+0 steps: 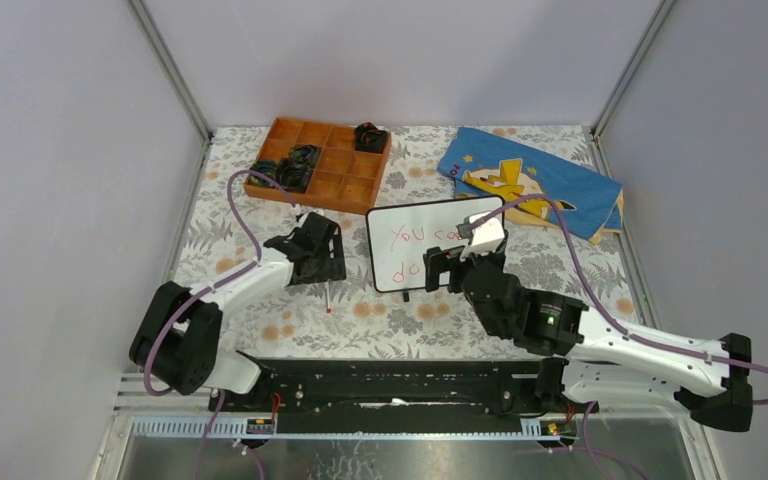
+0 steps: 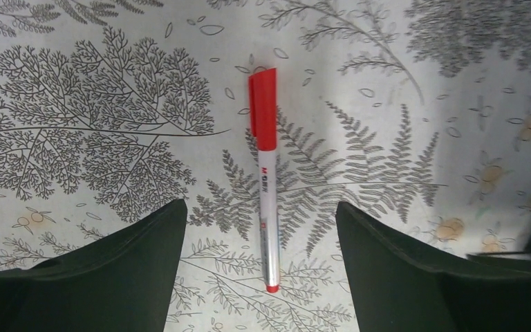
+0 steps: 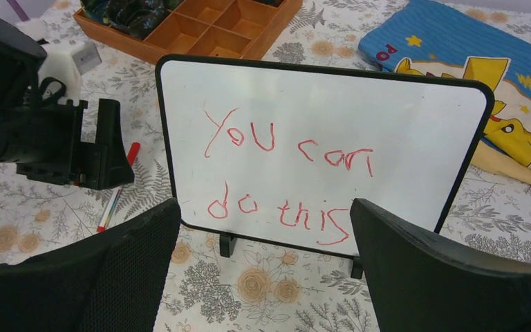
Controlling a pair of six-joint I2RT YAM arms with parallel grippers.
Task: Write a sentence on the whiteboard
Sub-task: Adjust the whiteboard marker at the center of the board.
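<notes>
The whiteboard stands upright on two small black feet at the middle of the flowered tablecloth. The sentence "You can do this" is on it in red, in two lines. My right gripper is open just in front of the board's lower edge, holding nothing. A marker with a red cap and white barrel lies flat on the cloth left of the board. My left gripper hangs open over it, one finger on each side, clear of the barrel.
An orange compartment tray with black items in some cells sits at the back left. A blue cloth with a yellow figure lies at the back right. Grey walls close in the table on three sides.
</notes>
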